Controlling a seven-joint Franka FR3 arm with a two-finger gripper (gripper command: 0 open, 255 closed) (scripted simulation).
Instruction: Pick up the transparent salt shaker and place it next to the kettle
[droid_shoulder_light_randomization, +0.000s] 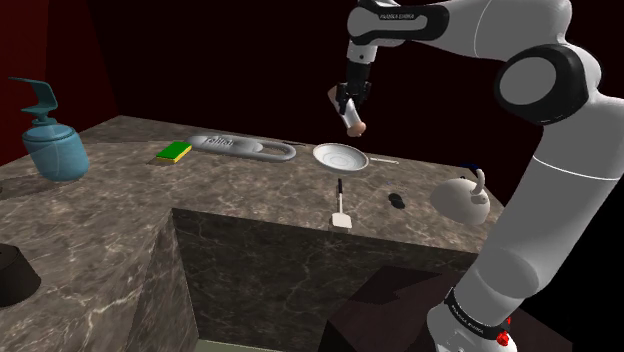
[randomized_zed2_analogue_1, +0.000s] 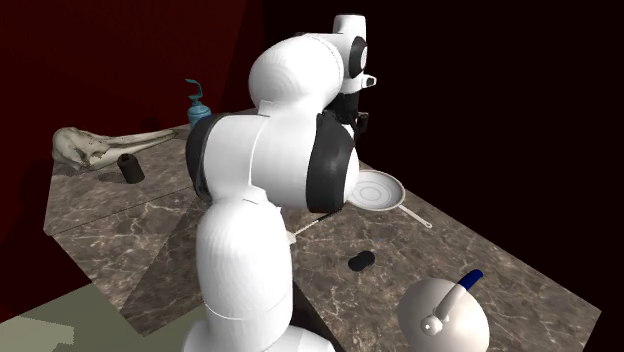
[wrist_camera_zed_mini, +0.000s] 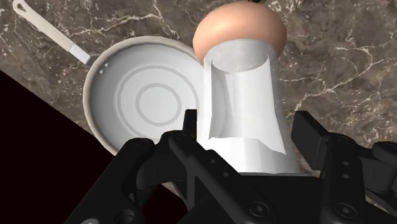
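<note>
My gripper (droid_shoulder_light_randomization: 347, 103) hangs in the air above the marble counter, shut on the salt shaker (droid_shoulder_light_randomization: 354, 123). The shaker has a clear, whitish body (wrist_camera_zed_mini: 242, 108) and a rounded pinkish-tan cap (wrist_camera_zed_mini: 238, 30) that points down, away from the hand. Both black fingers (wrist_camera_zed_mini: 191, 130) clasp its sides. Just below and beside it lies a white frying pan (wrist_camera_zed_mini: 140, 95) (droid_shoulder_light_randomization: 338, 157) (randomized_zed2_analogue_1: 378, 190). The white round kettle (droid_shoulder_light_randomization: 463, 200) (randomized_zed2_analogue_1: 440, 318) stands on the counter at the shoulder view's right, well apart from the shaker.
A small black object (droid_shoulder_light_randomization: 396, 199) (randomized_zed2_analogue_1: 360, 261) lies between pan and kettle, and a white spatula (droid_shoulder_light_randomization: 342, 208) in front of the pan in the shoulder view. Farther off are a green sponge (droid_shoulder_light_randomization: 173, 152), a pale skull-like object (droid_shoulder_light_randomization: 243, 147) (randomized_zed2_analogue_1: 95, 145), a teal dispenser (droid_shoulder_light_randomization: 52, 145) and a black cylinder (randomized_zed2_analogue_1: 130, 168).
</note>
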